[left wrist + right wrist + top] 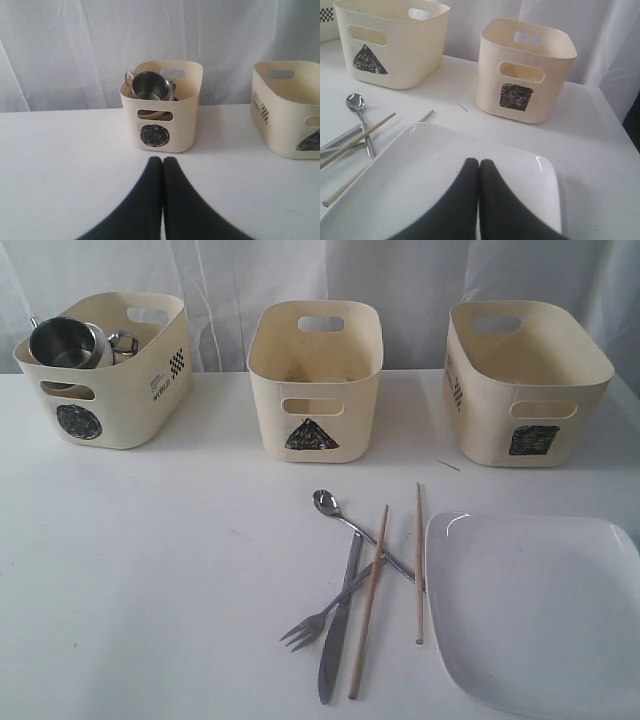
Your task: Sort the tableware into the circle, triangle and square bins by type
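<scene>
Both of my claws are clenched on nothing: the left claw (163, 160) hangs over bare counter (150, 570), facing the circle bin (120, 410), and the right claw (479, 162) hangs above the white plate (540, 610). The circle bin holds a steel mug (62, 343) with more steel beside it, so I judge that round vessels belong there. The triangle bin (270, 400) and square bin (480, 410) show nothing inside.

The cutlery lies crossed in a heap in front of the triangle bin, which makes a single pick awkward.
- Spoon (327, 504): bowl toward the bins, handle slanting toward the plate.
- Fork (310, 625): tines toward the near left.
- Knife (335, 640): long axis near to far, blade nearest the counter edge.
- Two chopsticks (368, 610) (419, 560): both running near to far; the right one is just beside the plate's edge.
</scene>
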`<state>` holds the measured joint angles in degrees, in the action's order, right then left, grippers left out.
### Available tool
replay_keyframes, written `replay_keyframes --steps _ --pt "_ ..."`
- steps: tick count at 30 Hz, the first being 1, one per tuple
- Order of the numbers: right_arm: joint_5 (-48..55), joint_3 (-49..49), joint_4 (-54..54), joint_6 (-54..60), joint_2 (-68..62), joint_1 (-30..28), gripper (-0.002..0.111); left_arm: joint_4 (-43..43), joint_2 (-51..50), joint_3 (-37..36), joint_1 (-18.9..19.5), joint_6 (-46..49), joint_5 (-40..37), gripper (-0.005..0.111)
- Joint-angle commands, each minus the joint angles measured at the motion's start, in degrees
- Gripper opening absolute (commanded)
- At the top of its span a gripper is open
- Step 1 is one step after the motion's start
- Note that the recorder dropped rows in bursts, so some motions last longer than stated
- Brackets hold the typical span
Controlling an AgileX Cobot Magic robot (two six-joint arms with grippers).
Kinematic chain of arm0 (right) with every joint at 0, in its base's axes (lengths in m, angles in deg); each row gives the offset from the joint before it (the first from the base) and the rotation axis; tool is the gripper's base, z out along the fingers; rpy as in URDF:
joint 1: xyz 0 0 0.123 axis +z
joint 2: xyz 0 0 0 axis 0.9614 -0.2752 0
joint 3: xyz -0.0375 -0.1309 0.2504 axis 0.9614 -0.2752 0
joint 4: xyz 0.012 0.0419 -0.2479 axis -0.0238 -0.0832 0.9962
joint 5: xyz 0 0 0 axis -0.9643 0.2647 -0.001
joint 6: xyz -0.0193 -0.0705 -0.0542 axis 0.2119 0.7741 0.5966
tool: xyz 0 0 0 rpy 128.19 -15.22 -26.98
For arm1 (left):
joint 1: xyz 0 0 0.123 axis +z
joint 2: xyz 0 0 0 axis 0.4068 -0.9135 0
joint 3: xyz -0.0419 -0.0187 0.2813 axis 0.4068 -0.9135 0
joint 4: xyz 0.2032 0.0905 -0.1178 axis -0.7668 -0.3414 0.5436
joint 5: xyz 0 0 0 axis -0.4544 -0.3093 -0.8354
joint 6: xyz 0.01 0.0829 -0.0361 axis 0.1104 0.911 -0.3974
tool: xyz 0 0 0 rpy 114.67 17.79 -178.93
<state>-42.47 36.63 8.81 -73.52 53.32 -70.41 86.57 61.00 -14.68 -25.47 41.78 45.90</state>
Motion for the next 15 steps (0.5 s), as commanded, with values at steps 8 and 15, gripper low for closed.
replay_keyframes --steps 8,15 --pt "-0.55 -0.28 0.02 -1.15 0.37 0.02 0.000 0.10 11.67 -19.98 0.16 2.12 11.35 0.000" --pt "-0.55 -0.28 0.02 -1.15 0.37 0.02 0.000 0.10 11.95 -20.35 0.16 2.12 8.66 0.000"
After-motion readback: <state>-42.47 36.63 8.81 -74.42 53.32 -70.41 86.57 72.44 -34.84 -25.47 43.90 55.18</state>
